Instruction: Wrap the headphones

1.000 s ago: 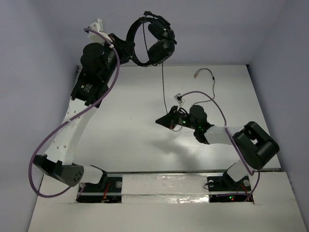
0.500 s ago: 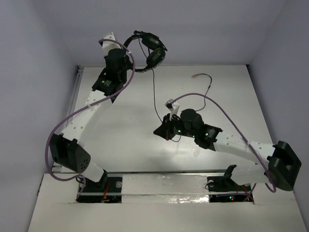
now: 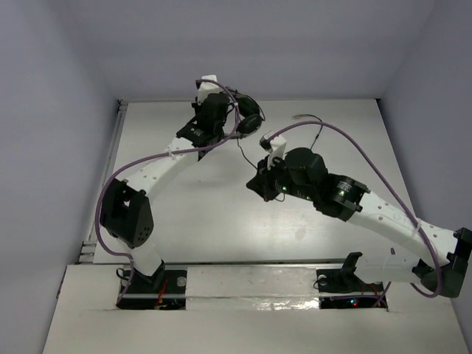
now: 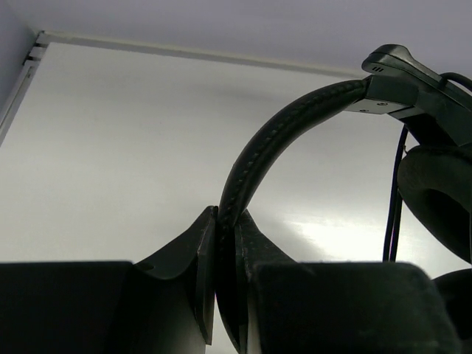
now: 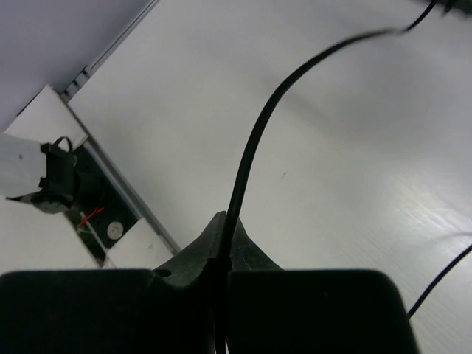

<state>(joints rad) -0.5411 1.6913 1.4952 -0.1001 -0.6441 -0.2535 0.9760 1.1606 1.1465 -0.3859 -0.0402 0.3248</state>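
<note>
Pinching the headphones (image 3: 247, 118) by the padded black headband (image 4: 295, 122), tight in the left claw (image 4: 226, 221), over the far middle of the table (image 3: 184, 214). Clamping the thin black cord (image 5: 251, 155) in the shut right claw (image 5: 221, 225), just nearer. Showing both arms only overhead; catching the headband's stitching only at the wrist.

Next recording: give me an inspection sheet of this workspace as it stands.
Surface: white table, bare where visible.
Job's things: headphones held by the headband; cord runs to the right gripper, its free end near the table's far edge.
Clutter: nothing seen.
Grippers: left gripper shut on the headband; right gripper shut on the cord.
Cables: purple cables along both arms.
Surroundings: plain walls on three sides.
</note>
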